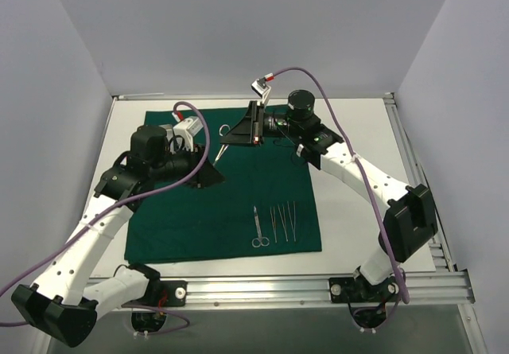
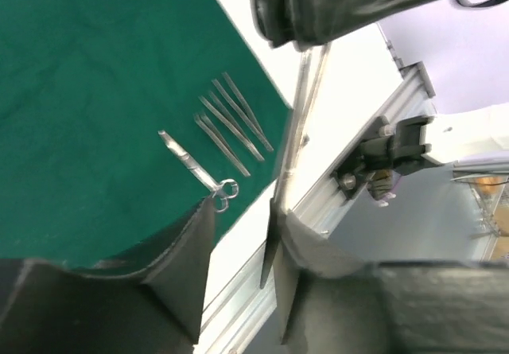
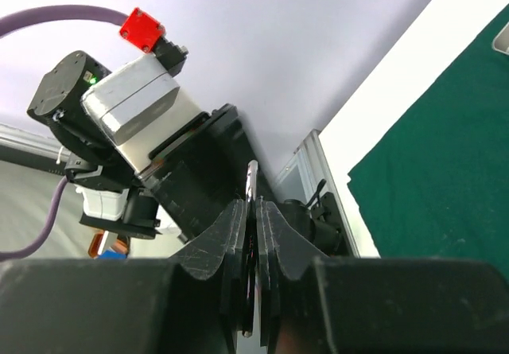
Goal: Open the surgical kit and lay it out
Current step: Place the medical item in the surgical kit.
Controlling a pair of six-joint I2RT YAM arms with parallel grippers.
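Your right gripper (image 3: 253, 208) pinches a thin steel tool (image 2: 302, 107) over the far middle of the flat green cloth (image 1: 199, 211). Your left gripper (image 2: 243, 211) is open beside it. The tool is hard, light and slippery, so grab its middle.

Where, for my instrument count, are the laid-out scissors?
Top view: the scissors lie on the green cloth near its front edge, just left of the tweezers.
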